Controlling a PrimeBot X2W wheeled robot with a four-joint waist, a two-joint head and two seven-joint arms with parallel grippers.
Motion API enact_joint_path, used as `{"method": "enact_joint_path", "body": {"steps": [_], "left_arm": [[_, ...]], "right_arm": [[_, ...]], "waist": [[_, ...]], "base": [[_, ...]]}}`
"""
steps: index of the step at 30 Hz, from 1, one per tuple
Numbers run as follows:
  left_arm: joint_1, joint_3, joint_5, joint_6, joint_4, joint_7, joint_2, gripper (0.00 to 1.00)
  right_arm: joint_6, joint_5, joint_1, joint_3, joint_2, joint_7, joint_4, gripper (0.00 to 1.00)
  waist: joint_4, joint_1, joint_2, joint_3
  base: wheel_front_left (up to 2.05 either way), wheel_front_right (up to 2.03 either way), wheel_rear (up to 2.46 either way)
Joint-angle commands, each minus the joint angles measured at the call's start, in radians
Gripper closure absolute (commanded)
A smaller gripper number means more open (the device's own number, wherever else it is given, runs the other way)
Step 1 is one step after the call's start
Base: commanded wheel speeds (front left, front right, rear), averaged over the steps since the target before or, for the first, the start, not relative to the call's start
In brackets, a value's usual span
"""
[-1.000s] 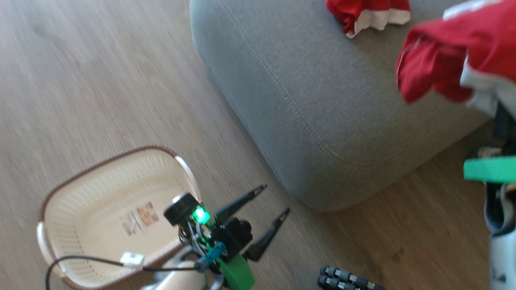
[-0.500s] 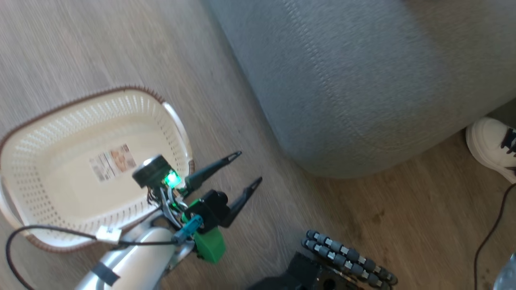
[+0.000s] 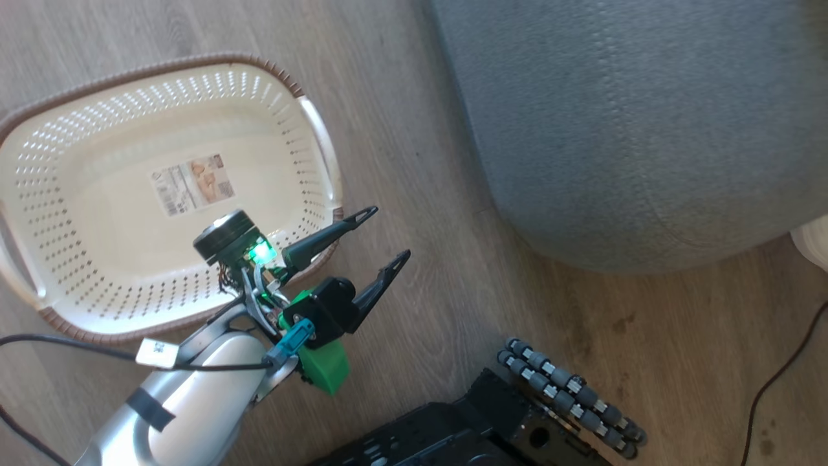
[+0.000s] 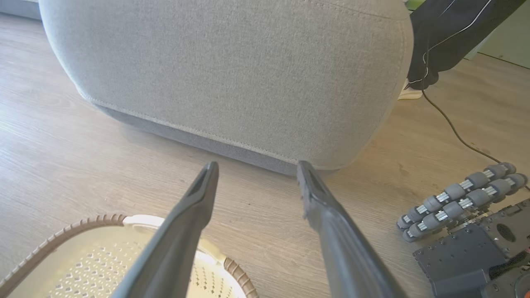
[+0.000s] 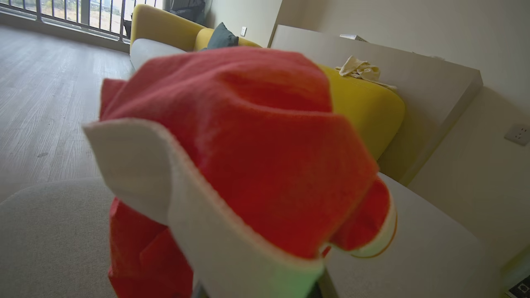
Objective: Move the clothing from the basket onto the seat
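The cream basket [image 3: 39, 136] lies on the floor at the upper left of the head view, holding nothing but its label sticker [image 3: 193, 183]. My left gripper [image 3: 392, 232] hovers open just past the basket's right rim, fingers pointing toward the grey seat [image 3: 634, 129]. The left wrist view has the same open gripper [image 4: 256, 165] low before the seat's side [image 4: 232, 74], with the basket rim [image 4: 62, 240] beneath. A red garment with white trim [image 5: 256, 153] drapes over my right gripper [image 5: 256, 289], hiding the fingers, above the seat's grey top [image 5: 41, 231].
My dark base with its roller wheels [image 3: 569, 395] sits at the bottom on the wood floor. A white shoe [image 3: 814, 238] and a cable [image 3: 776, 382] lie at the right. A person's dark trouser leg [image 4: 447, 37] stands beside the seat. A yellow sofa [image 5: 364, 107] is behind.
The head camera has swung down and left, so the basket now sits higher and the red garments and right arm have left that view. The left gripper stays open.
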Motion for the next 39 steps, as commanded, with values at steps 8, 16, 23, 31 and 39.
{"method": "enact_joint_path", "body": {"steps": [8, 16, 23, 31, 39], "left_arm": [[-0.008, 0.010, -0.008, 0.034, -0.036, -0.005, 0.015, 0.00], [-0.017, -0.007, -0.007, 0.047, -0.033, -0.005, 0.027, 0.00], [-0.030, -0.011, -0.019, 0.060, -0.031, -0.005, 0.025, 0.00], [-0.045, -0.020, -0.030, 0.064, -0.021, -0.005, 0.009, 0.00], [-0.032, -0.031, -0.056, 0.068, -0.004, -0.005, -0.042, 0.00]], "right_arm": [[0.000, -0.031, -0.097, -0.031, -0.049, -0.006, 0.226, 1.00], [0.000, -0.038, -0.181, 0.026, -0.043, -0.006, 0.452, 1.00], [0.000, -0.014, -0.188, 0.041, -0.062, -0.006, 0.466, 1.00], [0.000, -0.014, -0.163, 0.069, -0.071, -0.006, 0.449, 0.00], [0.000, 0.014, -0.114, 0.168, -0.095, -0.006, 0.461, 0.00]], "waist": [[0.040, -0.0001, 0.0000, 0.042], [0.048, -0.0001, 0.0000, 0.065], [0.063, -0.0001, 0.0000, 0.064], [0.069, -0.0001, 0.0000, 0.038], [0.071, -0.0001, 0.0000, -0.074]], "base": [[0.00, 0.00, 0.00], [0.00, 0.00, 0.00], [0.00, 0.00, 0.00], [0.00, 0.00, 0.00], [0.00, 0.00, 0.00]]}}
